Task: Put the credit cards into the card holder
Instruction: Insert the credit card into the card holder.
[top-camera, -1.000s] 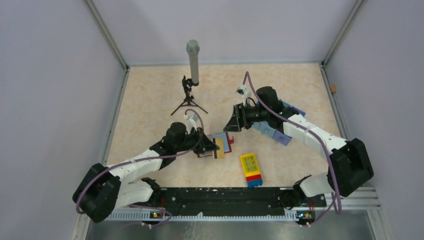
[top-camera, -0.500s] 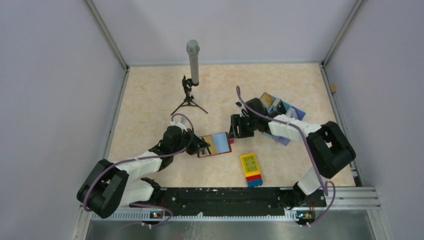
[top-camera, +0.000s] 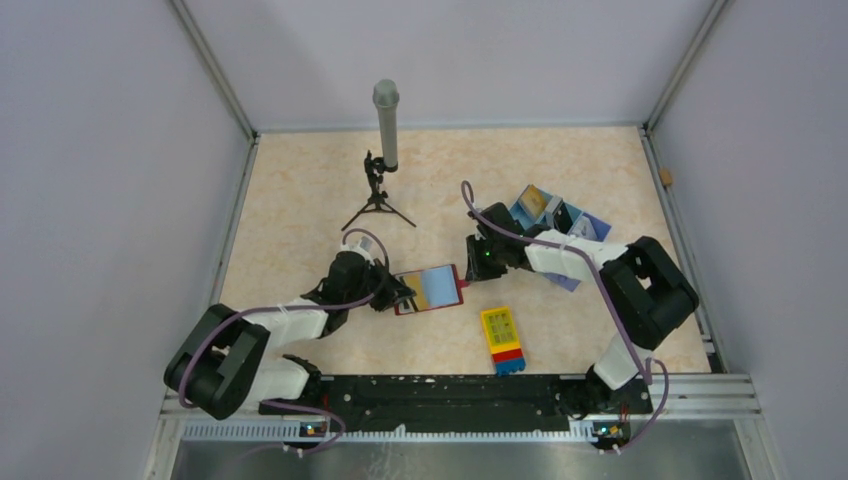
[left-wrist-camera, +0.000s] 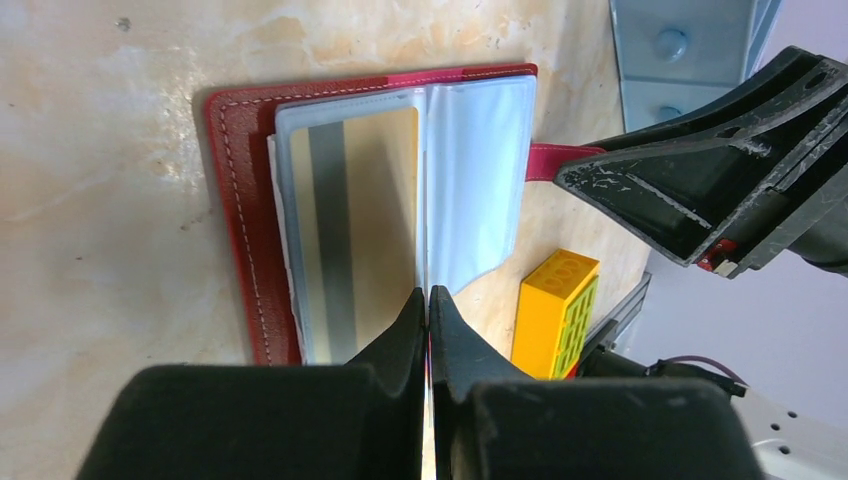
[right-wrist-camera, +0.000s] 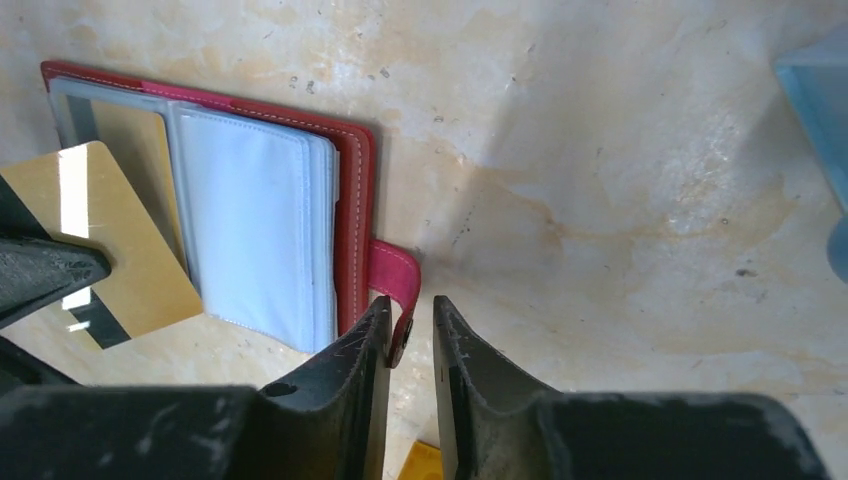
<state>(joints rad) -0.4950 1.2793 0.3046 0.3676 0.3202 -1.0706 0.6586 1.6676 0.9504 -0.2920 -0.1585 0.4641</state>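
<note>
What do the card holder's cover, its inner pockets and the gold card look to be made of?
Card holder cover: leather or imitation, matte dark red, pale stitching along the edge. Inner pockets: soft translucent plastic, glossy, slightly bowed. Gold card: rigid plastic probably, shiny metallic-gold face with a grey stripe.

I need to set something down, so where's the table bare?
Bare: the back strip right of the microphone stand, and the left edge beside it. Crowded: the middle, round the card holder, yellow block and blue tray.
</note>
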